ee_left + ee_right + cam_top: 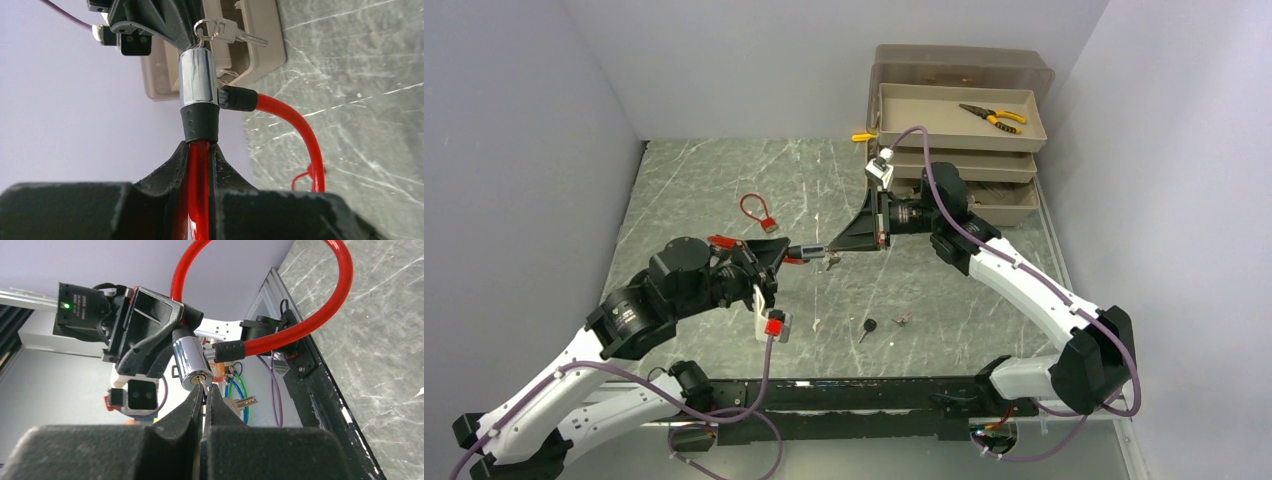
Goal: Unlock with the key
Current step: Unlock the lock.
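Note:
A red cable lock [200, 170] with a chrome cylinder [198, 77] is held in mid-air over the table. My left gripper [200, 147] is shut on its red cable, just below the black collar. The cable's loop [320, 315] curves back into the cylinder's side. My right gripper [204, 390] is shut on the key [202, 386], whose blade sits in the keyhole on the cylinder's [192, 360] end face. A spare key [240, 402] dangles from the same ring. In the top view both grippers meet at the cylinder [807, 252].
A second red cable lock [759, 213] lies on the marble table behind the left arm. A black-headed key [867, 327] and small keys [903, 320] lie nearer the front. A tiered beige toolbox [959, 160] with yellow-handled pliers [994, 117] stands at the back right.

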You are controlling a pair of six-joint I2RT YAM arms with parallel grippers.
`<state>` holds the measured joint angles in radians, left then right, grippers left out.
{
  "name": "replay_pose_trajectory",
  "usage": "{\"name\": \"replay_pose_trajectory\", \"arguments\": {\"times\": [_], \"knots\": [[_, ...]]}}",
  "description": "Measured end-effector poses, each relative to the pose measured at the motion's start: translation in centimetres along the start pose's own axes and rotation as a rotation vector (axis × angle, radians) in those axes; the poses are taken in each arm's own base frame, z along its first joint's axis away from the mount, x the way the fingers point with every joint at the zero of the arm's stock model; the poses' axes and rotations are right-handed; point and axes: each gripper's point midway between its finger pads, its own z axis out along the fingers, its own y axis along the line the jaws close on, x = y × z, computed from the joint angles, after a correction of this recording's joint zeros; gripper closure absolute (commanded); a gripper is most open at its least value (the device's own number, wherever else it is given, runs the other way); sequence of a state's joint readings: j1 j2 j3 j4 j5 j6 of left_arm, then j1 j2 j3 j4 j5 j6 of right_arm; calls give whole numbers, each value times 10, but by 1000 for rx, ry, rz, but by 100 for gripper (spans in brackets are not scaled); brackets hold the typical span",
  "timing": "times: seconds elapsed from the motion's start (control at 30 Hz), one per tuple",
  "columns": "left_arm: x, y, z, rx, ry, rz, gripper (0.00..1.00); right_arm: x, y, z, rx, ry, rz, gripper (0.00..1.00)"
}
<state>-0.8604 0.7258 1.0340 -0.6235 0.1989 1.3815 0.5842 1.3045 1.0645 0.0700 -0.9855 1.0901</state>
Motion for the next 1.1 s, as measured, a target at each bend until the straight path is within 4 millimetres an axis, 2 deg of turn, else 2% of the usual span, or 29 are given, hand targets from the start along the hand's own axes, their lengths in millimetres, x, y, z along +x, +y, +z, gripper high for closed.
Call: {"name": "replay_pose_trajectory", "arguments": {"times": [0.2, 0.33, 0.4, 0.47, 0.6, 0.77, 0.93, 1.1], "knots": [[0, 8, -2, -78, 13, 155, 100, -3, 5, 0, -14, -9, 25, 100], [0, 13, -2, -97, 22, 186, 100, -4, 6, 0, -19, -14, 40, 100], [1, 12, -1, -95, 27, 162, 100, -5, 5, -1, -21, -18, 39, 85], [2, 14, 1, -90, 34, 122, 100, -7, 3, -2, -11, -23, 35, 75], [-6, 35, 4, -120, 13, 28, 100, -20, 5, -8, 25, -64, -26, 50], [-17, 52, 1, -171, -36, -80, 100, -42, 17, -25, 77, -159, -153, 33], [-26, 79, -6, -241, -77, -171, 100, -49, 18, -47, 134, -230, -238, 18], [-34, 108, -12, -311, -113, -232, 100, -57, 17, -70, 194, -301, -305, 10]]}}
